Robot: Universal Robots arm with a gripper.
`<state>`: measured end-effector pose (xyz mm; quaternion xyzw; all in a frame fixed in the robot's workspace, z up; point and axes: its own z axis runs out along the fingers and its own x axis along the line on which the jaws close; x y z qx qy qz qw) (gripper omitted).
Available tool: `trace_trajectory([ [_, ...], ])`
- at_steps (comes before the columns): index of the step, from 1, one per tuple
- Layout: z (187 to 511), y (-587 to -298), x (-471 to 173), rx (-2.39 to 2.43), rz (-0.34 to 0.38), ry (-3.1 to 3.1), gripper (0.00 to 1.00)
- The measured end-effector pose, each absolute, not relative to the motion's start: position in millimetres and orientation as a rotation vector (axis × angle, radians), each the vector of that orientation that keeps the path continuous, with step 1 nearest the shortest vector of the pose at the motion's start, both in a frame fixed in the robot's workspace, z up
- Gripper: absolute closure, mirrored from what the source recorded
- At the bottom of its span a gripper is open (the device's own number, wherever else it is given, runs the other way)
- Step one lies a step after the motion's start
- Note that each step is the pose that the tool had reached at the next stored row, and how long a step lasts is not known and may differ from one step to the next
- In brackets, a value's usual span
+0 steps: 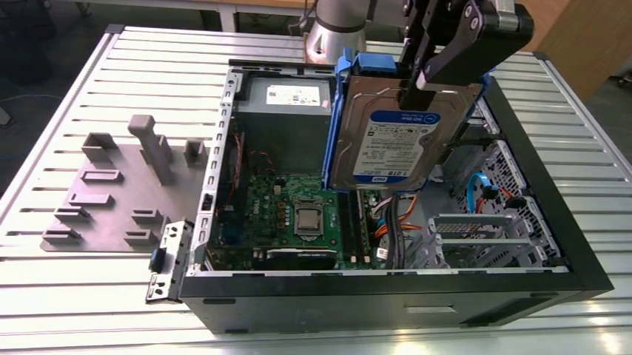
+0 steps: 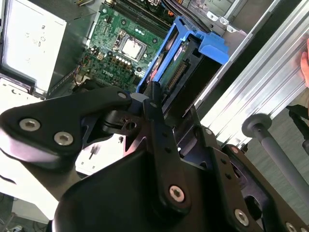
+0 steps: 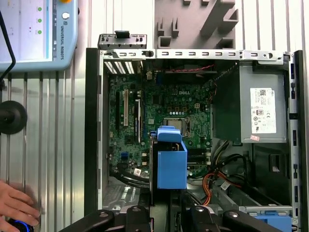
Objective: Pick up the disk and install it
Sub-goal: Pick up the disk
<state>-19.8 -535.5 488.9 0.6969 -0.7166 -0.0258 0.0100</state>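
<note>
The disk (image 1: 395,144), a silver hard drive with a white-and-blue label in a blue plastic carrier, hangs upright on edge above the open computer case (image 1: 395,299). My gripper (image 1: 422,83) is shut on its upper edge, black fingers clamping both faces. It hovers over the motherboard (image 1: 296,214), beside the metal drive cage (image 1: 484,237). In both wrist views the carrier's blue end, disk (image 2: 181,58) and disk (image 3: 171,164), sticks out from the gripper (image 2: 153,94), with the gripper (image 3: 178,212) body close to the camera.
A grey power supply box (image 1: 286,100) fills the case's far corner. Orange and blue cables (image 1: 489,188) run by the cage. A grey fixture plate (image 1: 109,192) with upright posts lies on the slatted table at the exterior view's left. A hand (image 3: 14,205) rests near a teach pendant (image 3: 34,29).
</note>
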Motion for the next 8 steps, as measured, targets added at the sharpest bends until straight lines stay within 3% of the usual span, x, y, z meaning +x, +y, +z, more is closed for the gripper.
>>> trace_trajectory([
  [8, 488.9, -535.5, -18.2, 2.176, -0.081, -2.237, 0.65],
])
